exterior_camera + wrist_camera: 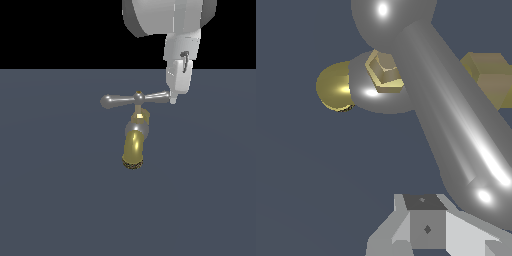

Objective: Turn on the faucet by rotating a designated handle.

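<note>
Pincer [173, 100] met the crossbar's far tip, off-centre for leverage.
Its finger touched the handle [134, 98] at the end on the exterior view's right; how wide it stood could not be told. Beneath the handle, the faucet [134, 142] stood mid-scene on the grey floor [50, 200], spout toward the camera.

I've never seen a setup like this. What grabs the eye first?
A small faucet with a shiny gold spout stands on a plain grey floor. Its silver handle lies crosswise on top. The white gripper comes down at the handle's end on the exterior view's right.
</note>
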Available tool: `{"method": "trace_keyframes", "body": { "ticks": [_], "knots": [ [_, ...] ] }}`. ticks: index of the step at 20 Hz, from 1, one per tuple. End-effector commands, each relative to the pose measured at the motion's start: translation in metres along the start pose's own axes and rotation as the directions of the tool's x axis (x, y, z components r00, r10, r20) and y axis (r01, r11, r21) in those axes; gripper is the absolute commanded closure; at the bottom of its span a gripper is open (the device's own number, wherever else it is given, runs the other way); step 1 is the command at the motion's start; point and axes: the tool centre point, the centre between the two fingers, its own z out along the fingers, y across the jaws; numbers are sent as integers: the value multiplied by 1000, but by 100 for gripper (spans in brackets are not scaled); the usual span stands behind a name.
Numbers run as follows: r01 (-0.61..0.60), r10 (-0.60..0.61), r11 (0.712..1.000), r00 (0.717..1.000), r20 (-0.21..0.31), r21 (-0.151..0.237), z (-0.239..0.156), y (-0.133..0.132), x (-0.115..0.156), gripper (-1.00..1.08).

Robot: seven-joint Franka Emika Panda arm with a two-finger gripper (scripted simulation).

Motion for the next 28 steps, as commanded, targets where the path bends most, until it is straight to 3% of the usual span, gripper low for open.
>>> {"method": "trace_keyframes", "body": {
  "ticks": [1,5,28],
  "knots": [
    [-3,3,1000,1000,4,-7,0,10,-3,108],
    [-7,7,1000,1000,3,-2,0,11,-6,108],
    [-3,3,1000,1000,4,-6,0,75,44,108]
  ]
}}
